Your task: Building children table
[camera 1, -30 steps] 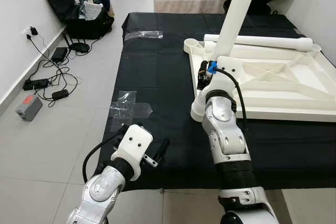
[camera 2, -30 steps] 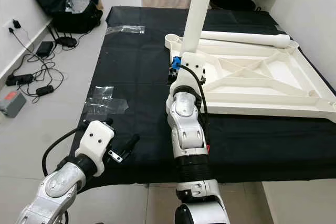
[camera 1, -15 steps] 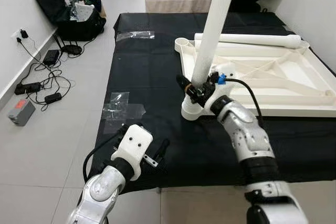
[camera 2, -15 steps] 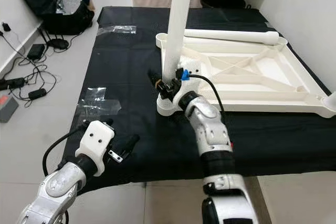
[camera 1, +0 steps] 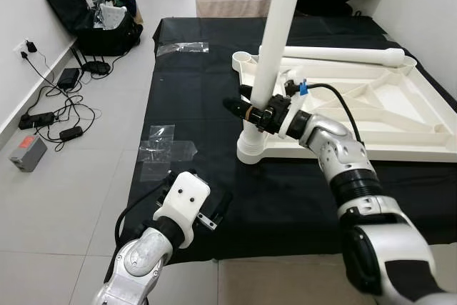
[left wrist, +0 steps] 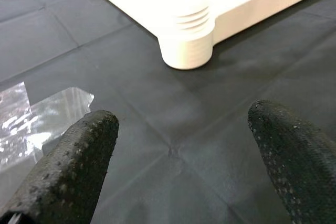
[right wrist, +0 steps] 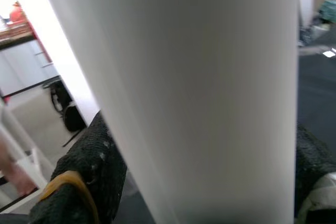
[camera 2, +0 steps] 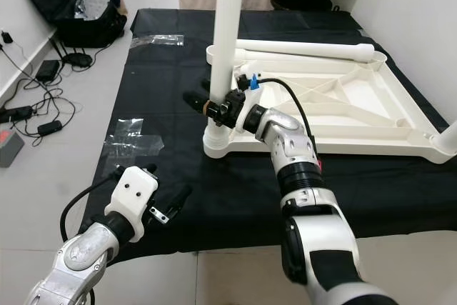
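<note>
Two grippers at work: the right gripper [camera 1: 246, 111], jaws clamped on the upright white leg [camera 1: 275, 30] of the overturned tabletop [camera 1: 371, 116]; the left gripper [left wrist: 178, 145] hovers, jaws apart, over the black-covered desk [camera 1: 193, 98].

White tabletop [camera 1: 371, 105] on black-covered table [camera 1: 193, 105]

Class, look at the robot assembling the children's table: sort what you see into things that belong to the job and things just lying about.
Part of the job: upright white leg gripped by the right gripper; upturned tabletop; loose leg lying across it; left gripper, open and idle.

Lying about: plastic wrap; black bag; cables on the floor.
</note>
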{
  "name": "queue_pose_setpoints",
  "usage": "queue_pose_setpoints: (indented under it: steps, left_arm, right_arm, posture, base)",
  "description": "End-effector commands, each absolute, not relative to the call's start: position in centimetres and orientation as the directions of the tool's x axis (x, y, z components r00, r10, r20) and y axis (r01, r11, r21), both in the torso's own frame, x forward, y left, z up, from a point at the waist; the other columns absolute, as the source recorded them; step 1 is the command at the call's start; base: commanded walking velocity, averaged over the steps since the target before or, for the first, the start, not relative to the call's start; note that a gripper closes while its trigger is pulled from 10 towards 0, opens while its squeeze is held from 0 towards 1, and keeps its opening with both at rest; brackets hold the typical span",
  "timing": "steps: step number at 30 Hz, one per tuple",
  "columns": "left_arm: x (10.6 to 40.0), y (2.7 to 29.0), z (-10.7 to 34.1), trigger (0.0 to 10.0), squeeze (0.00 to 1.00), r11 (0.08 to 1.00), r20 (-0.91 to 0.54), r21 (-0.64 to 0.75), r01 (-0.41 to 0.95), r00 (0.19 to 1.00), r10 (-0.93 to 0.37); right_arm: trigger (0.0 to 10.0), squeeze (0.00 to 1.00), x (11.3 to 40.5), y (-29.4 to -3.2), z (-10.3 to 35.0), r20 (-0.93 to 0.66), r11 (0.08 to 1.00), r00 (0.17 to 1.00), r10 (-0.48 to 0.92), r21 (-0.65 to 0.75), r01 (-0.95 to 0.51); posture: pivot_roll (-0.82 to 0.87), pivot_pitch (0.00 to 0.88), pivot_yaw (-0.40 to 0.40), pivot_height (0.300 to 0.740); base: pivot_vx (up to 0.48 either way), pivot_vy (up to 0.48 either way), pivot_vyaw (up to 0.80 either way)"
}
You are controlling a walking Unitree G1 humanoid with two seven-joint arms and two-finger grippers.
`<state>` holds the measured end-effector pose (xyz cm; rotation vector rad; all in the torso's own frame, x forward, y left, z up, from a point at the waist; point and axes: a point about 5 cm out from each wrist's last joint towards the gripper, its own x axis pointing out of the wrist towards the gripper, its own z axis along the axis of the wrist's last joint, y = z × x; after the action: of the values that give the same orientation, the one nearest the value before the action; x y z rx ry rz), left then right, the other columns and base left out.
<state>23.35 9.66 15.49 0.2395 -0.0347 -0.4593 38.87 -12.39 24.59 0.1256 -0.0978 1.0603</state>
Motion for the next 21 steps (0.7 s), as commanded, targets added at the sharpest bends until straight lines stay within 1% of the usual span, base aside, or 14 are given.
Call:
queue_pose_setpoints:
  steps: [1, 3, 6, 8, 11, 12, 13, 14, 15, 17, 18, 19, 20, 21]
  left_arm:
    - [23.1, 9.5, 15.4, 10.0, 0.0, 0.869, -0.028, 0.225, 0.44, 0.895, -0.446]
    - [23.0, 9.3, 15.4, 10.0, 0.0, 0.867, -0.027, 0.23, 0.443, 0.893, -0.449]
    - [23.1, 9.3, 15.4, 10.0, 0.0, 0.864, -0.026, 0.232, 0.446, 0.891, -0.453]
    - [23.1, 9.3, 15.4, 10.0, 0.0, 0.864, -0.026, 0.232, 0.447, 0.89, -0.454]
    - [23.2, 9.2, 15.4, 10.0, 0.0, 0.864, -0.024, 0.233, 0.446, 0.891, -0.454]
    - [23.2, 9.2, 15.5, 10.0, 0.0, 0.865, -0.022, 0.234, 0.444, 0.892, -0.452]
    - [23.3, 9.1, 15.5, 10.0, 0.0, 0.865, -0.02, 0.234, 0.443, 0.892, -0.451]
    - [23.3, 9.1, 15.5, 10.0, 0.0, 0.865, -0.02, 0.234, 0.443, 0.892, -0.451]
    - [23.4, 9.1, 15.7, 10.0, 0.0, 0.868, -0.013, 0.232, 0.438, 0.894, -0.448]
    - [23.4, 9.0, 15.7, 10.0, 0.0, 0.869, -0.011, 0.232, 0.437, 0.894, -0.447]
    - [23.4, 9.2, 15.7, 10.0, 0.0, 0.87, -0.01, 0.232, 0.435, 0.896, -0.445]
    - [23.5, 9.3, 15.8, 10.0, 0.0, 0.872, -0.009, 0.233, 0.43, 0.898, -0.44]
    - [23.6, 9.4, 15.7, 10.0, 0.0, 0.873, -0.01, 0.234, 0.427, 0.899, -0.437]
    - [23.6, 9.4, 15.7, 10.0, 0.0, 0.873, -0.01, 0.234, 0.427, 0.899, -0.437]
  right_arm:
    - [10.0, 0.0, 38.8, -11.8, 24.8, 0.146, 0.442, 0.445, 0.884, 0.052, -0.895]
    - [0.0, 0.0, 38.9, -11.9, 24.6, 0.149, 0.431, 0.433, 0.889, 0.052, -0.901]
    - [0.0, 0.0, 38.6, -11.9, 24.3, 0.156, 0.396, 0.401, 0.903, 0.064, -0.916]
    - [0.0, 0.0, 38.6, -11.9, 24.0, 0.153, 0.401, 0.407, 0.901, 0.066, -0.914]
    - [0.0, 0.0, 38.9, -11.8, 23.3, 0.15, 0.464, 0.465, 0.872, 0.042, -0.885]
    - [0.0, 0.0, 39.2, -12.1, 22.9, 0.143, 0.547, 0.548, 0.824, 0.047, -0.836]
    - [0.0, 0.0, 39.5, -12.3, 22.7, 0.138, 0.599, 0.6, 0.788, 0.052, -0.799]
    - [0.0, 0.0, 39.5, -12.3, 22.7, 0.138, 0.599, 0.6, 0.788, 0.052, -0.799]
    - [0.0, 0.0, 39.8, -12.8, 22.2, 0.12, 0.686, 0.684, 0.72, 0.026, -0.727]
    - [0.0, 0.0, 39.8, -12.9, 22.1, 0.118, 0.697, 0.693, 0.711, 0.016, -0.717]
    - [0.0, 0.0, 40.0, -13.0, 22.0, 0.118, 0.754, 0.75, 0.651, 0.022, -0.657]
    - [0.0, 0.0, 40.3, -13.6, 21.8, 0.099, 0.88, 0.877, 0.471, 0.017, -0.474]
    - [0.0, 0.0, 40.4, -13.9, 21.7, 0.092, 0.929, 0.926, 0.367, 0.003, -0.369]
    - [0.0, 0.0, 40.4, -13.9, 21.7, 0.092, 0.929, 0.926, 0.367, 0.003, -0.369]
  posture:
    - [0.13, 0.142, -0.061, 0.74]
    - [0.13, 0.146, -0.058, 0.74]
    - [0.13, 0.146, -0.057, 0.74]
    - [0.13, 0.148, -0.054, 0.74]
    - [0.13, 0.146, -0.055, 0.74]
    - [0.13, 0.146, -0.056, 0.74]
    - [0.13, 0.146, -0.056, 0.74]
    - [0.13, 0.146, -0.056, 0.74]
    - [0.14, 0.147, -0.056, 0.74]
    - [0.14, 0.147, -0.056, 0.74]
    - [0.12, 0.151, -0.051, 0.74]
    - [0.12, 0.158, -0.05, 0.74]
    - [0.12, 0.16, -0.053, 0.74]
    - [0.12, 0.16, -0.053, 0.74]
  base:
    - [0.0, 0.0, 0.0]
    - [0.0, 0.0, 0.0]
    - [0.0, 0.0, 0.0]
    - [0.0, 0.0, 0.0]
    - [0.0, 0.0, 0.0]
    - [0.0, 0.0, 0.0]
    - [0.0, 0.0, 0.0]
    - [0.0, 0.0, 0.0]
    - [0.0, 0.0, 0.0]
    - [0.0, 0.0, 0.0]
    - [0.0, 0.0, 0.0]
    - [0.0, 0.0, 0.0]
    - [0.0, 0.0, 0.0]
    - [0.0, 0.0, 0.0]
